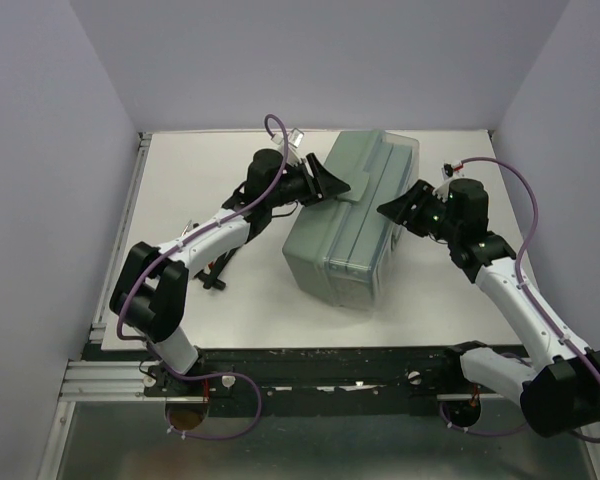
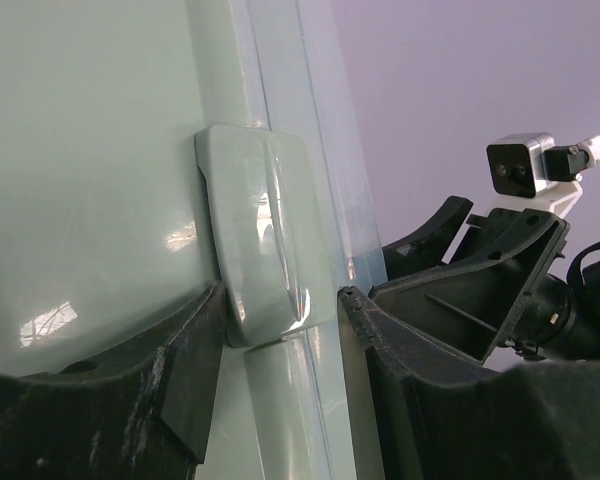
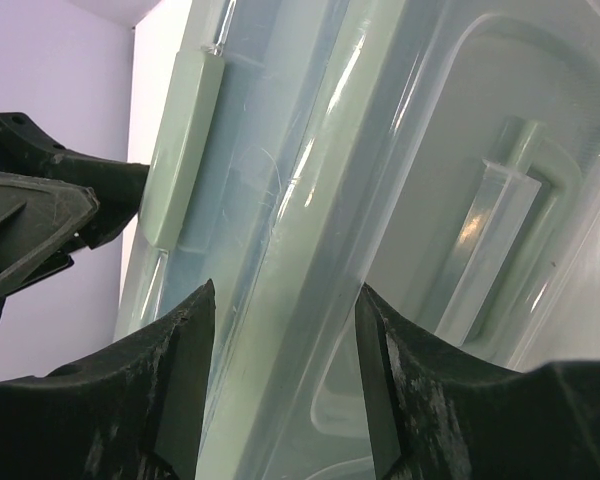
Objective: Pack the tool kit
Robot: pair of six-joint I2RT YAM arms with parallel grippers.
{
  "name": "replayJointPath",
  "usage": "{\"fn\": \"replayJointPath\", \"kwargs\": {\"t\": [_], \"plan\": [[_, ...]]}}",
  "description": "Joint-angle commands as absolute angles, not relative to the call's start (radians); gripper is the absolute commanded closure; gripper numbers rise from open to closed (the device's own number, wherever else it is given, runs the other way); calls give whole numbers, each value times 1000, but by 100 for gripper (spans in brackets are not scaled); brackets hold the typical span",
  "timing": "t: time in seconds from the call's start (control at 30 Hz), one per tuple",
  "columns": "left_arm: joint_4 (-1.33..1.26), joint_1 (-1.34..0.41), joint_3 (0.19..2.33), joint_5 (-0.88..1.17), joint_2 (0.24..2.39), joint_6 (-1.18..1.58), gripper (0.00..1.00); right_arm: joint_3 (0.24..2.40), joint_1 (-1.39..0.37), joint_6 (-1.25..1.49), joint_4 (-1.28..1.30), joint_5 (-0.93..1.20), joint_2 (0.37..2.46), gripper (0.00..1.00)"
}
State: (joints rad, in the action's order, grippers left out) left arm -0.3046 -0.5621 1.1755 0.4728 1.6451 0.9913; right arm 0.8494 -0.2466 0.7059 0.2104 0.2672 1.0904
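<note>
Sitting skewed on the bench [image 1: 230, 310], the toolbox [image 1: 350, 220] lies about midway between the left and right edges and somewhat nearer the far edge. Its far end is swung toward the right. The translucent lid [image 3: 310, 180] is down on the green body, and the right wrist view shows the handle [image 3: 490, 230] lying in a recess of the lid.

A green latch [image 2: 260, 240] sits on the box's upward-facing side, about halfway along. The left end effector [image 1: 335, 185] is there, with one finger [image 2: 180, 370] on each side of the latch. Both inner edges look to be right against the latch. I cannot tell whether they squeeze it or only bracket it.

The right end effector [image 1: 392, 212] is at the box's right long side, about halfway along. Its fingers [image 3: 180, 380] stand moderately apart, and the lid's edge shows in the gap. I cannot tell whether they touch the box.

The two end effectors face each other across the box, and each shows in the other's wrist view. Both arms reach in from their bases at the near edge.
</note>
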Motion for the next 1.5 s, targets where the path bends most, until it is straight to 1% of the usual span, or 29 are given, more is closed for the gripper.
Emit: {"fn": "replayJointPath", "kwargs": {"t": [0.0, 0.27, 0.77, 1.1, 1.47], "plan": [[-485, -629, 1181, 580, 1634, 1077, 45, 811, -259, 667, 252, 275, 1147, 42], [-578, -644, 1160, 557, 1625, 1111, 46, 810, -259, 663, 258, 270, 1146, 43], [-632, -653, 1143, 519, 1608, 1115, 48, 808, -259, 652, 273, 256, 1131, 43], [-660, -661, 1147, 503, 1591, 1109, 49, 802, -259, 655, 273, 253, 1126, 46], [-661, -664, 1137, 476, 1569, 1091, 49, 799, -259, 653, 273, 252, 1123, 46]]}}
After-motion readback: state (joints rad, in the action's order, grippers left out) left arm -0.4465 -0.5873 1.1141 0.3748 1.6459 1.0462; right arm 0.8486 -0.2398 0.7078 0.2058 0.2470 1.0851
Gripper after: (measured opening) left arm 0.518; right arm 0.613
